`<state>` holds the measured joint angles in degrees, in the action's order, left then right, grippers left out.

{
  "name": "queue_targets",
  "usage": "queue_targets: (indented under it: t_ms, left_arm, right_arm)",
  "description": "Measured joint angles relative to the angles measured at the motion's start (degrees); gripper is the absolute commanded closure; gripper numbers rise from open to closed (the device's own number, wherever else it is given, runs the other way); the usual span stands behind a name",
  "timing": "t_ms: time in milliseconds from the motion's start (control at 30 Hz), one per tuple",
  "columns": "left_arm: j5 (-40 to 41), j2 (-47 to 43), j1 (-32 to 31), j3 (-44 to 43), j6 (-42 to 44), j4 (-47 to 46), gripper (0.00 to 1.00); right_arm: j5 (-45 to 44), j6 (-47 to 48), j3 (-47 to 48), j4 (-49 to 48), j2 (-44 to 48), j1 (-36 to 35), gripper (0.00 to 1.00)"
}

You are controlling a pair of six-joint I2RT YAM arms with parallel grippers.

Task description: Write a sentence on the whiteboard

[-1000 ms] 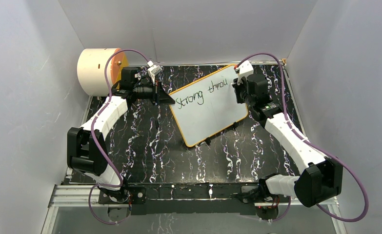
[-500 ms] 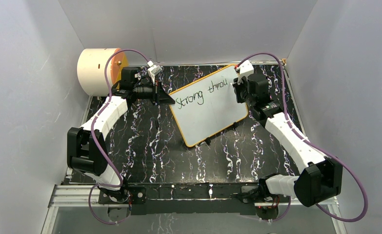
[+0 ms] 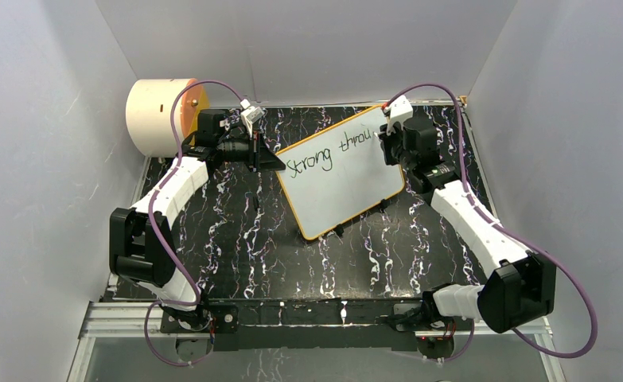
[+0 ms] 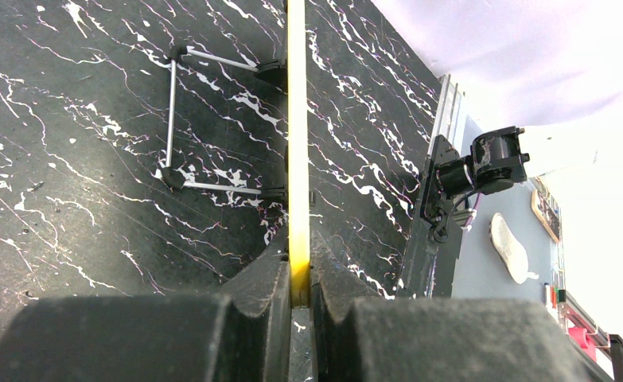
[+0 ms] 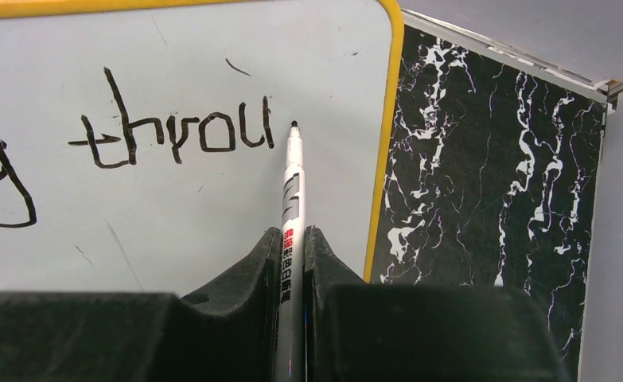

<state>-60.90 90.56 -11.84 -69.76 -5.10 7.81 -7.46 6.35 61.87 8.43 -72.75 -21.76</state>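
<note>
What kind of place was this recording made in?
Likely a lab robot cell: white walls enclose a black marbled table with a metal mounting rail; the left end effector clamps a whiteboard, the right end effector holds a marker.

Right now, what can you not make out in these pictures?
- Right wrist view: whether the marker tip touches the whiteboard; the left edge cuts off the first word.
- Left wrist view: the whiteboard's writing; the left hand holds it edge-on.
- Top view: the marker, hidden behind the right hand.
</note>
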Motion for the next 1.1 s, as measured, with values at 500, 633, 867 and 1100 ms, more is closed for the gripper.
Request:
queue_targets:
  t_ms: [500, 633, 867, 1100]
  left_arm:
    - [0.0, 0.0, 0.0, 0.0, 0.0, 0.0, 1.00]
    - [0.0, 0.0, 0.0, 0.0, 0.0, 0.0, 1.00]
    - [0.0, 0.0, 0.0, 0.0, 0.0, 0.0, 1.00]
    - [0.0, 0.0, 0.0, 0.0, 0.0, 0.0, 1.00]
  right_arm:
    - [0.4, 0.0, 1.7, -1.4, -1.2, 0.0, 1.00]
    - [0.9, 0.1, 1.8, -1.3, -1.4, 0.0, 1.00]
    - [1.9, 0.1, 1.8, -1.3, -1.4, 0.0, 1.00]
    - [2.1, 0.1, 1.8, -0.7, -1.2, 0.0, 1.00]
